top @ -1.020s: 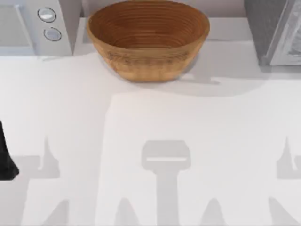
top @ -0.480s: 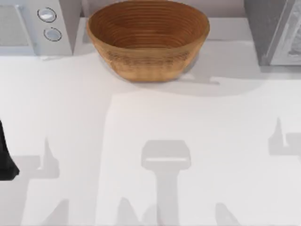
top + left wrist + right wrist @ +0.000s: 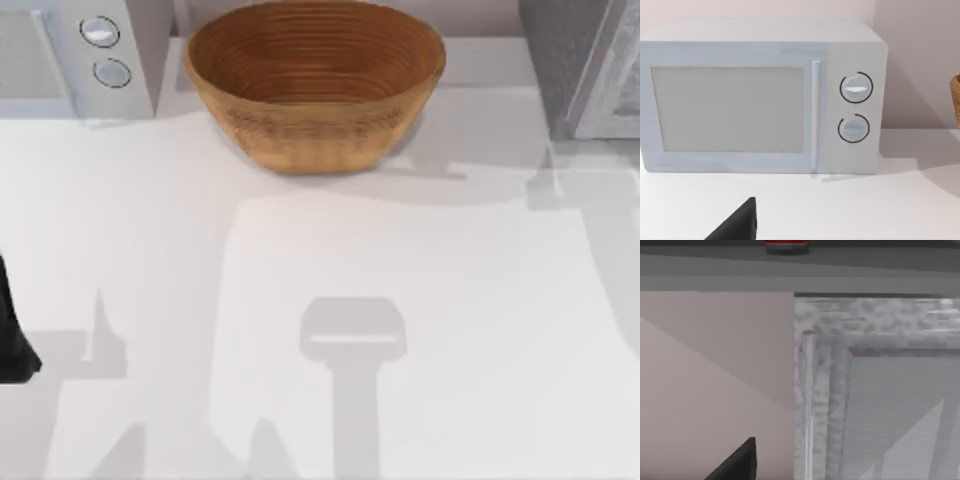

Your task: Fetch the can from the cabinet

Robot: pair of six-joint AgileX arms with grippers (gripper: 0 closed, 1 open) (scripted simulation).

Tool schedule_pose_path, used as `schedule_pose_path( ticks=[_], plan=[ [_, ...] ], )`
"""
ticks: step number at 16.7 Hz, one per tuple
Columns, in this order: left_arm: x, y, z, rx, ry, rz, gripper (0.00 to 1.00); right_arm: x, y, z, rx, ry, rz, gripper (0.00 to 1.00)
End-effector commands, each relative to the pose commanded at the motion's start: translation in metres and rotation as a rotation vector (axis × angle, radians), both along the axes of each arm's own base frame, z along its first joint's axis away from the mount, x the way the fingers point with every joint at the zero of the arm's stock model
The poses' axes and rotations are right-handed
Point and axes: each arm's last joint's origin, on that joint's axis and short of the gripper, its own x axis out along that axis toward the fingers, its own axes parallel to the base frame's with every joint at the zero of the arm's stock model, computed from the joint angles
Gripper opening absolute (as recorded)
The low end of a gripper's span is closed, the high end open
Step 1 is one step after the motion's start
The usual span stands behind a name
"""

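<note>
The grey speckled cabinet (image 3: 575,60) stands at the table's back right corner. In the right wrist view its frame (image 3: 820,365) is close ahead. The base of a red can (image 3: 786,245) rests on a grey ledge above that frame, and the rest of the can is cut off. A dark tip of my right gripper (image 3: 740,465) juts in well below the can, apart from it. My left arm (image 3: 10,340) is parked at the table's left edge. The dark tip of my left gripper (image 3: 740,225) faces the microwave.
A brown woven basket (image 3: 315,85) sits at the back middle of the white table (image 3: 320,260). A white microwave (image 3: 75,55) with two dials stands at the back left, its door (image 3: 727,110) shut. Arm shadows lie across the table's front.
The right arm's shadow has slid from the table's front right up toward the cabinet at the back right. The left arm has stayed still.
</note>
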Motion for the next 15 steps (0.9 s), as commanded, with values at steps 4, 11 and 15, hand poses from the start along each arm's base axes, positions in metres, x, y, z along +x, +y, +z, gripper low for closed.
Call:
schedule_pose_path(
  ticks=[4, 11, 15],
  plan=[
    [0.0, 0.0, 0.0, 0.0, 0.0, 0.0, 1.0, 0.041, 0.013, 0.057, 0.001, -0.02, -0.002, 1.0],
    [0.0, 0.0, 0.0, 0.0, 0.0, 0.0, 1.0, 0.074, 0.025, 0.089, 0.007, -0.04, -0.004, 1.0],
    [0.0, 0.0, 0.0, 0.0, 0.0, 0.0, 1.0, 0.073, 0.024, 0.089, 0.008, -0.043, -0.008, 1.0]
  ],
)
